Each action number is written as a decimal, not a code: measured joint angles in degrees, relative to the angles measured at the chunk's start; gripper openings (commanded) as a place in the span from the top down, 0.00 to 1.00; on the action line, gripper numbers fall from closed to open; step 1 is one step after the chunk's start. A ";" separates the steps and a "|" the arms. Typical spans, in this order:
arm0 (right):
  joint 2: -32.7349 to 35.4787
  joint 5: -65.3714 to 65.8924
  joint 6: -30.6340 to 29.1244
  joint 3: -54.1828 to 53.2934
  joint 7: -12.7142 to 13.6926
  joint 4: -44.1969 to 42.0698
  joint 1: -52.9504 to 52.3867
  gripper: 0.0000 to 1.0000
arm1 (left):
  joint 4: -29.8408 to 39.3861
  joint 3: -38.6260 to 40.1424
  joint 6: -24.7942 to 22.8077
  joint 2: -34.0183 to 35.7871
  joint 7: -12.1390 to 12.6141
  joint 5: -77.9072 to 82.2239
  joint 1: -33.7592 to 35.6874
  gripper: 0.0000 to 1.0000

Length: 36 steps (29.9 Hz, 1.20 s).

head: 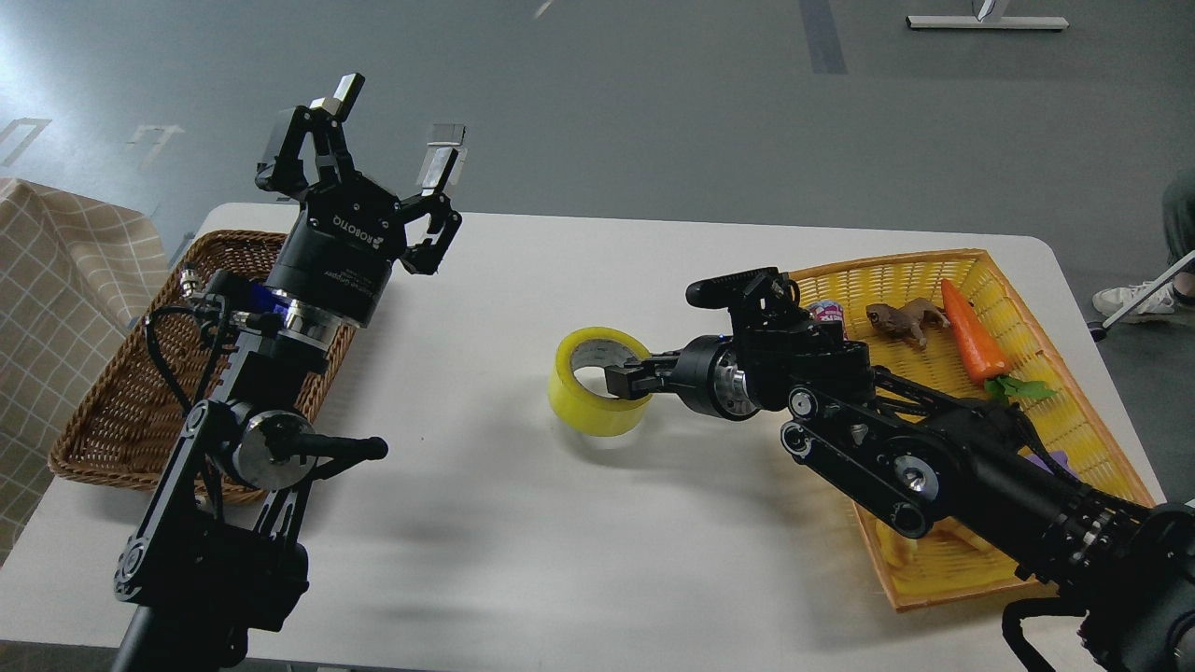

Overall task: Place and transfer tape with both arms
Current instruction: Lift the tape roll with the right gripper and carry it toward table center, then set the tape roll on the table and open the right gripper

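Note:
The tape (597, 381), a yellow roll with a grey-white core, is near the middle of the white table (523, 560), low over it or just touching it. My right gripper (625, 381) reaches in from the right and is shut on the roll's right wall, one finger inside the core. My left gripper (387, 126) is raised high at the left, above the table's far edge, fingers spread wide open and empty. It is far left of the tape.
A brown wicker basket (112, 411) sits at the left edge under my left arm. A yellow basket (1027, 271) at the right holds a toy carrot (971, 331), a small brown animal figure (901, 320) and other items. A checked cloth (56, 280) lies at far left.

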State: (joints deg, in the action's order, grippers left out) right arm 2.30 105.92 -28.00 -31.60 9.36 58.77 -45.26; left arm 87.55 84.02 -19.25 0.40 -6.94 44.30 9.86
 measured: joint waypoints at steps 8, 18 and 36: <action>-0.71 -0.01 0.28 -0.49 -0.01 -2.12 0.09 0.49 | -0.01 0.35 0.00 -0.05 0.00 0.00 -0.01 0.02; -2.21 -0.79 7.67 -1.47 -0.53 -4.64 0.46 0.23 | -0.09 0.66 0.00 0.07 0.00 -0.09 -0.19 0.02; 3.05 -1.07 12.25 -24.02 -0.25 9.81 1.26 0.00 | -0.14 0.67 2.30 0.67 0.92 0.06 0.49 0.02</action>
State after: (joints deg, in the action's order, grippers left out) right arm 5.35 104.85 -15.75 -55.62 9.11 68.58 -44.00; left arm 87.40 84.69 -16.95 1.08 -6.03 44.37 10.35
